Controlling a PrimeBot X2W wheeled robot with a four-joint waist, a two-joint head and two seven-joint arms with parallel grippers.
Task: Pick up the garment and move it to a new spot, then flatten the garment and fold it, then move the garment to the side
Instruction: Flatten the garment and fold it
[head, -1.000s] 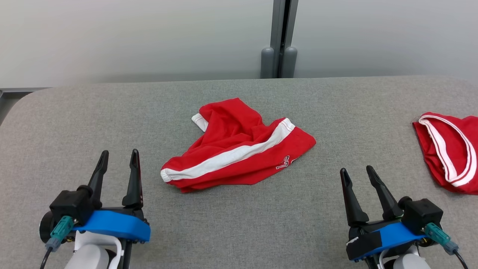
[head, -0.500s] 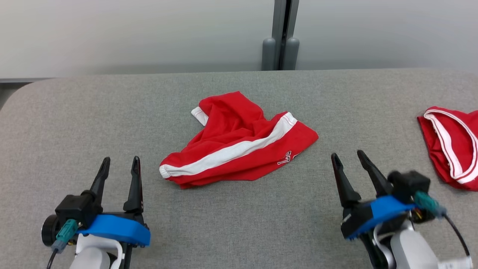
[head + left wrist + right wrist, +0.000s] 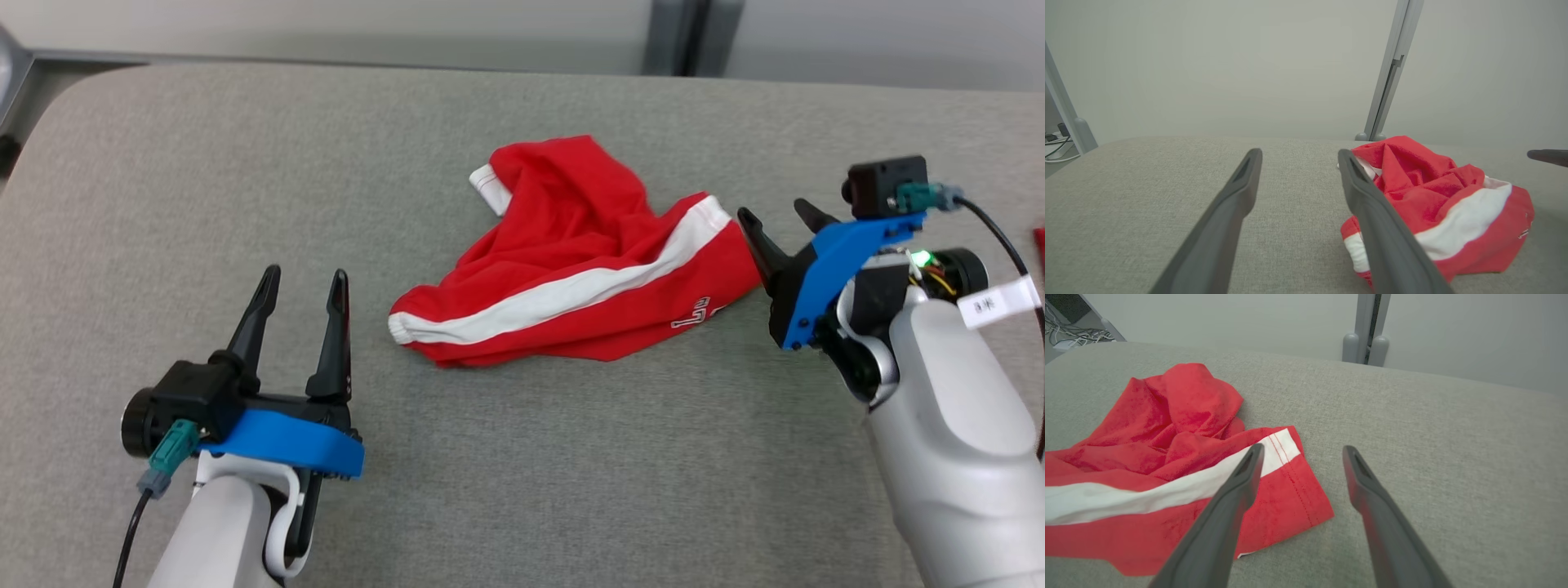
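The red garment [image 3: 571,269] lies crumpled at the middle of the head view on the grey table [image 3: 522,490], and neither gripper holds it. Its folds hide its full outline from us, and the white lettering [image 3: 694,314] near its lower right edge is too small and creased to read. Its long axis runs from lower left to upper right, along the white stripe [image 3: 563,296]; a bunched lobe rises toward the top of the frame. The right gripper [image 3: 774,210] sits at the stripe's upper right end, jaws spread wide and empty; we cannot tell whether a finger touches the cloth. In the right wrist view one finger [image 3: 1229,506] overlaps the hemmed corner. The left gripper [image 3: 305,273], at lower left, stands apart from the garment, equally wide and empty. At the right edge a red sliver [image 3: 1038,238] is cut off
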